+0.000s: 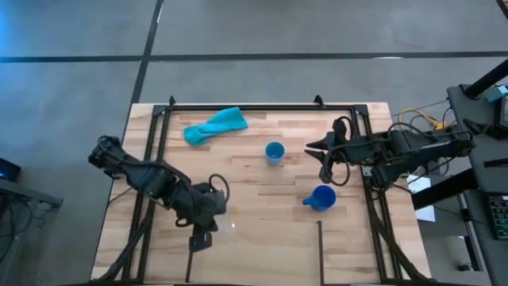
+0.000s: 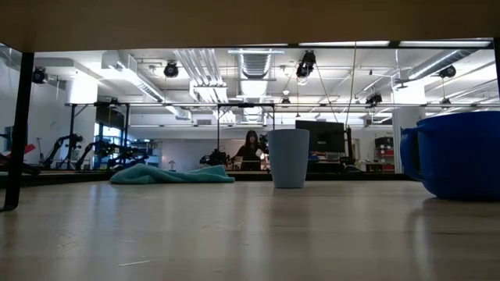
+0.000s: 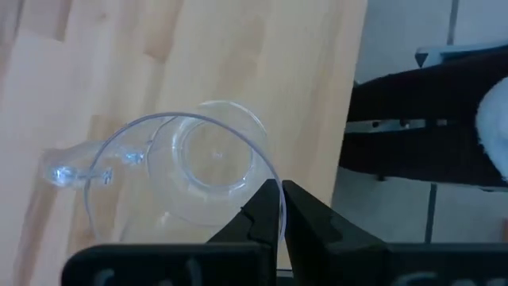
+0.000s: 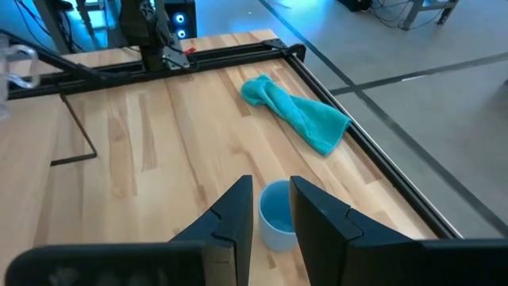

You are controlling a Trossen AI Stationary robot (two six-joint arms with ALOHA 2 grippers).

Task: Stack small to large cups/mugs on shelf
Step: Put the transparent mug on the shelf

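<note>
Two cups on the surface, a third held above it, none nested yet.

Clear cup: held in the air near the front edge of the surface, left of centre, just beside the short black rod on that side. Has a small handle. Left tool is pinched almost shut on its rim, one finger inside the wall, one outside. Thin see-through plastic by the look of it: likely very light, slick, a bit springy. A rim pinch should carry it, but it may swing or slip if tilted.

Light blue cup: upright, middle of the surface, a little toward the back. No handle. Right tool hangs above and just beside it, fingers parted only slightly, holding nothing. Straight smooth sides, probably stiff and light; a grip across the rim or wall looks workable.

Dark blue mug: upright, right of centre and nearer the front, handle pointing left in the high view. Widest of the three, likely the heaviest. Best taken by the rim opposite the handle, or left where it stands as the base.

Teal cloth: bunched at the back left, well apart from all cups.

Second short rod sits front right, below the mug.

Judgement: clear cup is smallest, goes in last; nesting order not begun.
</note>
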